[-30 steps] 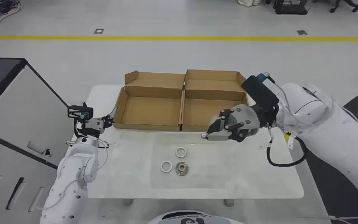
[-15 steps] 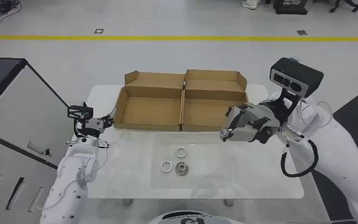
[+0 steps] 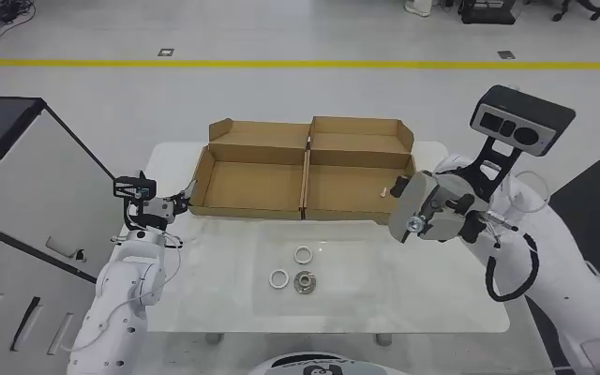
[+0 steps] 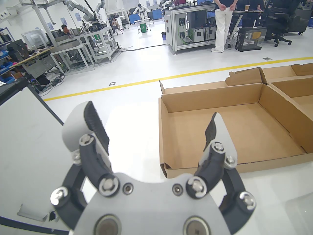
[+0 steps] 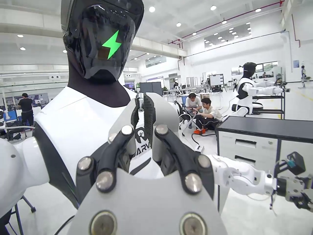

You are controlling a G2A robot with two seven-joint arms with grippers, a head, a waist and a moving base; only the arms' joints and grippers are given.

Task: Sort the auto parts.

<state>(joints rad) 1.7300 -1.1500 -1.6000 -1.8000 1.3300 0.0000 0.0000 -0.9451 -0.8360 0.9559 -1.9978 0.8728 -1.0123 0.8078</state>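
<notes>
Two pale rings (image 3: 303,254) (image 3: 279,278) and a grey flanged part (image 3: 303,281) lie in a clear tray on the white table (image 3: 225,281), in front of two open cardboard boxes. My right gripper (image 5: 144,106) is shut on a small threaded metal part (image 5: 140,104). It is raised and turned back toward the robot's head, by the right box's (image 3: 352,183) near right corner, where the top view shows the right gripper (image 3: 412,225). My left gripper (image 4: 154,123) stands open and holds nothing, just off the left box's (image 4: 232,133) left wall; the top view has it (image 3: 184,199) there too.
A small pale thing (image 3: 382,194) lies inside the right box. A grey cabinet (image 3: 37,178) stands off the table's left side. The parts sit mid-table in a clear, shallow tray.
My right gripper has swung to the right, away from the boxes' front edge, and tipped upward with the small part in it. The left arm has kept still.
</notes>
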